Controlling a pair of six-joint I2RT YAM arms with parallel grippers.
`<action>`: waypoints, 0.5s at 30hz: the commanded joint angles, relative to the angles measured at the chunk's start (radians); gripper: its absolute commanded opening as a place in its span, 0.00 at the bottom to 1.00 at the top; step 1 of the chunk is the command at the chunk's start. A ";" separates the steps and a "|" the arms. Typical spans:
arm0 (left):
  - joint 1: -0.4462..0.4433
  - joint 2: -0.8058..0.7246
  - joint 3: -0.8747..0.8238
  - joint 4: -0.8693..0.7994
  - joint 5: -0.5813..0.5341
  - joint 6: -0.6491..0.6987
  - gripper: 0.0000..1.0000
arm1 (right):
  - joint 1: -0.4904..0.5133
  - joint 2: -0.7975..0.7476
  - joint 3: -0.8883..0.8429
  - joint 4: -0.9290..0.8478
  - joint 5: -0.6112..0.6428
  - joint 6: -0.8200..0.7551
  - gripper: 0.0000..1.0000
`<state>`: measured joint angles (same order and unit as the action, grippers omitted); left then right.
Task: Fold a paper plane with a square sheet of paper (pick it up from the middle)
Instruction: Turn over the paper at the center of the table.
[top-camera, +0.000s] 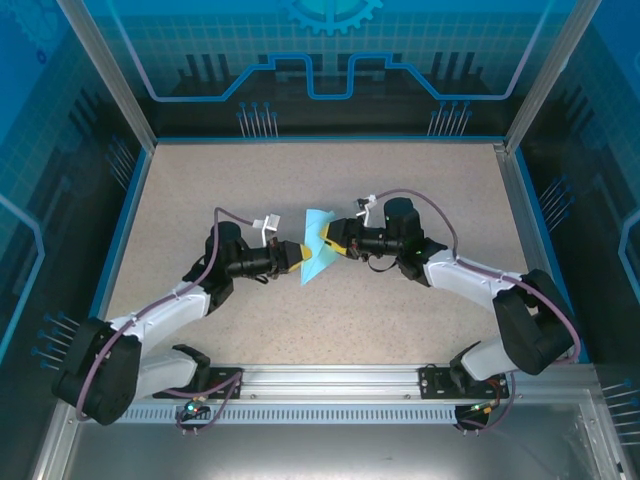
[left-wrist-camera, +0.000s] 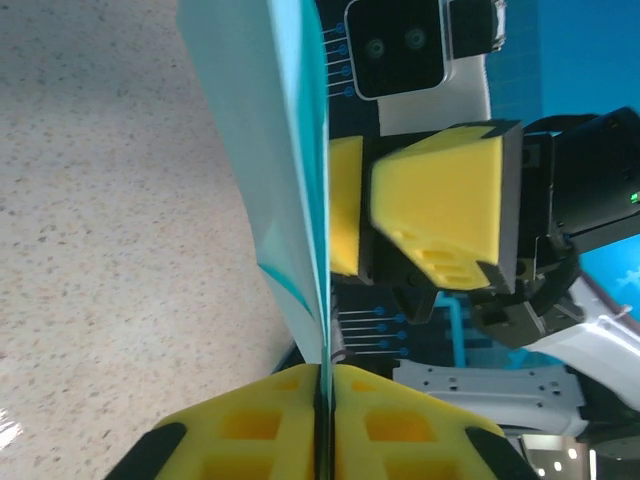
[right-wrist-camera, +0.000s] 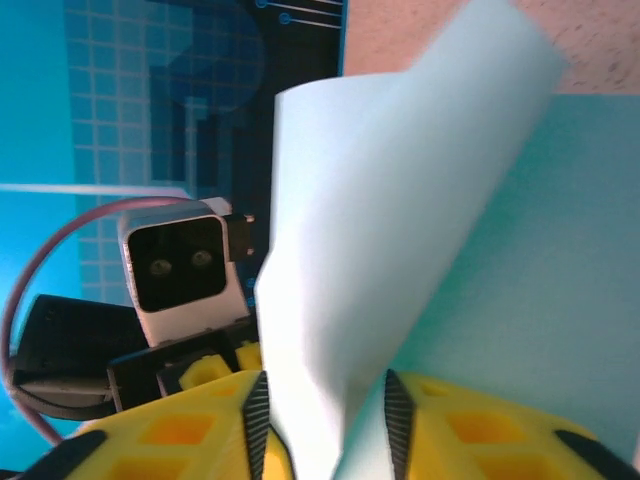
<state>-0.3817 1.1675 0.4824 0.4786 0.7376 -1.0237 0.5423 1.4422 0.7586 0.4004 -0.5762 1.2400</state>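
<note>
The square sheet of paper is light cyan, folded and pointed at its near end. It is held roughly flat above the table between the two grippers. My left gripper is shut on its left edge, and in the left wrist view the paper rises out of the closed yellow jaws. My right gripper faces it from the other side. In the right wrist view its jaws stand apart with a curled flap of the paper passing loosely between them. The right gripper's yellow fingers sit just beside the sheet.
The speckled beige table is ringed by a blue rim and dark and blue patterned enclosure walls. A metal rail with the arm bases runs along the near edge. The left wrist camera sits close in front of the right gripper.
</note>
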 joint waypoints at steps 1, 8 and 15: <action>0.004 -0.034 0.044 -0.135 -0.030 0.115 0.09 | -0.030 -0.076 0.008 -0.180 0.078 -0.105 0.47; 0.004 -0.075 0.124 -0.436 -0.113 0.314 0.10 | -0.041 -0.220 0.046 -0.546 0.336 -0.279 0.70; -0.013 -0.077 0.199 -0.652 -0.224 0.429 0.11 | -0.024 -0.226 0.046 -0.557 0.325 -0.339 0.75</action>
<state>-0.3847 1.1030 0.6331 -0.0093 0.5987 -0.6975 0.5098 1.2091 0.7795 -0.1005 -0.2710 0.9646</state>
